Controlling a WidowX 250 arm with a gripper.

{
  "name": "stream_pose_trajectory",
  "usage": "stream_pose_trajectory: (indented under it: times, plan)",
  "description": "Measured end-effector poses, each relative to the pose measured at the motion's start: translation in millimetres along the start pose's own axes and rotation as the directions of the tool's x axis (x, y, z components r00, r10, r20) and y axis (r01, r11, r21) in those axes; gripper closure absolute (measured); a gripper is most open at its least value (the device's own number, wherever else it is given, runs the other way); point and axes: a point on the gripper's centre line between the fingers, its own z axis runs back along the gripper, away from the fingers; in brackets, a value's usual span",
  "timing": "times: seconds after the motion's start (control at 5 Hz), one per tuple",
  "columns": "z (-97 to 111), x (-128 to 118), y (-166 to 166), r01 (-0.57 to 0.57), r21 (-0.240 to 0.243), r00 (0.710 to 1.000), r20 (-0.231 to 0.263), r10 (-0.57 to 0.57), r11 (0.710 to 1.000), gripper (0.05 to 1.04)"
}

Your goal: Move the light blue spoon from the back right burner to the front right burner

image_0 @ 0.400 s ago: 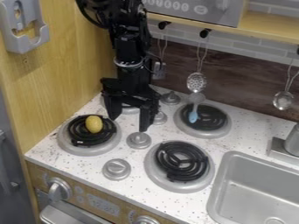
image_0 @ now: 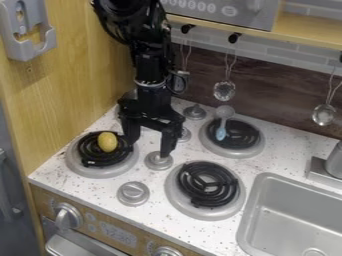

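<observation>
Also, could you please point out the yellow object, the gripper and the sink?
Yellow object (image_0: 107, 142): camera view, its middle.
Gripper (image_0: 147, 148): camera view, midway between fingertips.
Sink (image_0: 302, 218): camera view, bare basin floor.

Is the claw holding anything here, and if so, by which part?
Nothing is held: the claw stands open, and the yellow object rests on a black burner coil.

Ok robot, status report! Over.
Gripper open, holding nothing. Yellow fruit on front left burner. Possibly in the way: grey knob near one fingertip.
</observation>
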Motion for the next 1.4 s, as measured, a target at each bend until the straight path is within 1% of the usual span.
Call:
stream_pose_trajectory:
  times: [0.2, 0.4, 0.6, 0.8, 1.0, 1.2, 1.4]
  plan:
    - [-15, 28, 1, -0.022, 0.005, 1.000, 0.013, 0.022, 1.000, 0.083]
    - [-34, 55, -5, -0.095, 0.001, 0.993, 0.072, 0.095, 0.995, 0.083]
    - [-46, 88, -22, -0.213, -0.023, 0.956, 0.202, 0.214, 0.977, 0.083]
    - [-54, 113, -40, -0.271, -0.040, 0.918, 0.288, 0.271, 0.962, 0.083]
    - [-65, 139, -46, -0.262, -0.078, 0.900, 0.340, 0.273, 0.962, 0.083]
    - [-73, 165, -48, -0.219, -0.082, 0.897, 0.375, 0.234, 0.972, 0.083]
    - [-79, 181, -48, -0.207, -0.081, 0.895, 0.388, 0.222, 0.975, 0.083]
